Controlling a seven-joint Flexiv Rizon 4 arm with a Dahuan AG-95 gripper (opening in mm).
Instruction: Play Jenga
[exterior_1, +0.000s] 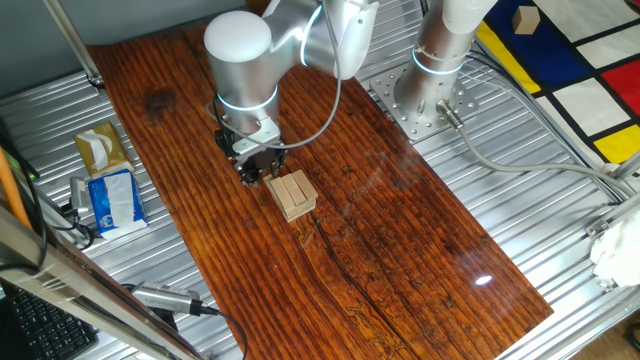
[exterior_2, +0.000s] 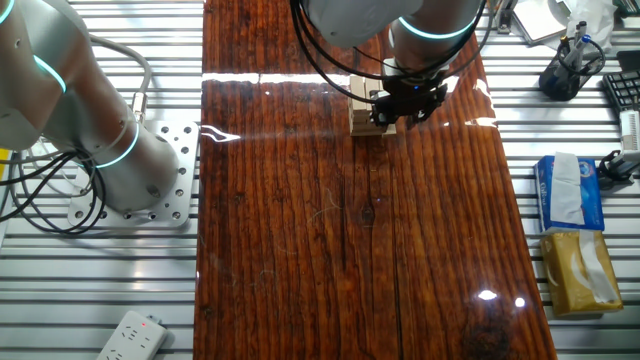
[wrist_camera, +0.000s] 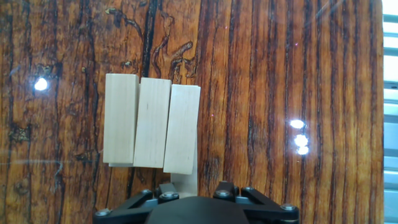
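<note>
Nearest the hand camera, the robot's black two-finger gripper sits low at the edge of the small pile of pale tan wooden Jenga bars; its fingers are partly open. Three bars lie abreast on top, a lower bar poking out toward the gripper. The pile rests on the dark reddish wooden tabletop.

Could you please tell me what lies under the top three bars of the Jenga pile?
In the hand view, a lower bar pokes out beneath the top three bars toward the hand, and a sliver shows at their left corner. The rest of that layer is covered.
</note>
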